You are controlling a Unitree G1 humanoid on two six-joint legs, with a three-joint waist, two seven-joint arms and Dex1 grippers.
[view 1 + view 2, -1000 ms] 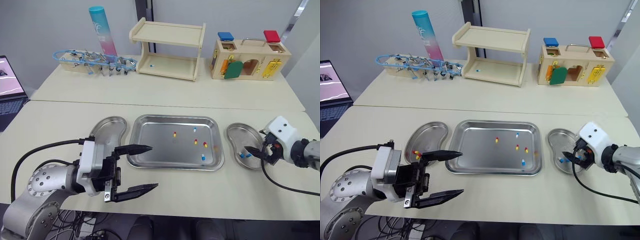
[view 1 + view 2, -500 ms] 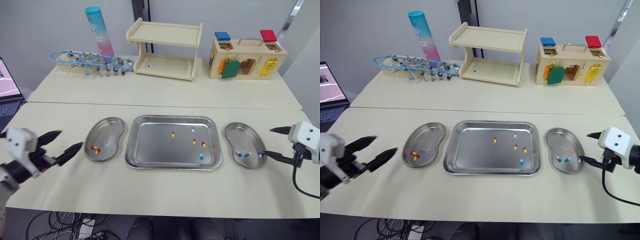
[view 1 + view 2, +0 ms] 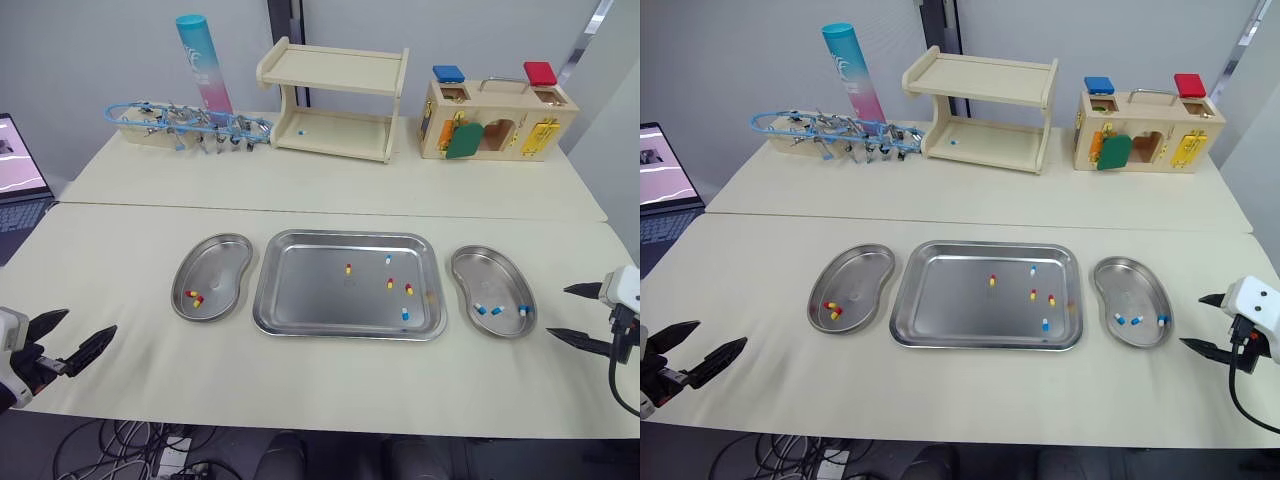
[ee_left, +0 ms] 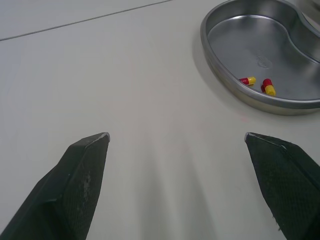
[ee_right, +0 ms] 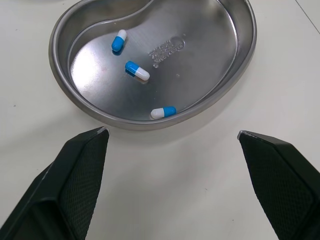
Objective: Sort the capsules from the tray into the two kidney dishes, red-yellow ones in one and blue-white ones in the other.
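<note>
The left gripper (image 3: 88,322) and right gripper (image 3: 558,311) hang by the edges of the surface (image 3: 300,375), jaws wide apart and empty, while five capsules (image 3: 390,283) wait in the tray (image 3: 345,236), so I think one arm must next reach in and pinch one.

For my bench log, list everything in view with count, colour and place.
tray: one, steel, table centre.
red-yellow tray capsules: three.
blue-white tray capsules: two.
left kidney dish: one, steel, left of tray.
left dish capsules: two, red-yellow.
right kidney dish: one, steel, right of tray.
right dish capsules: three, blue-white.
shelf: one, pale wood, back table.
lock box: one, wood, back right.
tube: one, teal-pink, back left.
tool rack: one, blue, beside tube.
laptop: one, far left.
left gripper: black, open, far left.
right gripper: black, open, far right.
</note>
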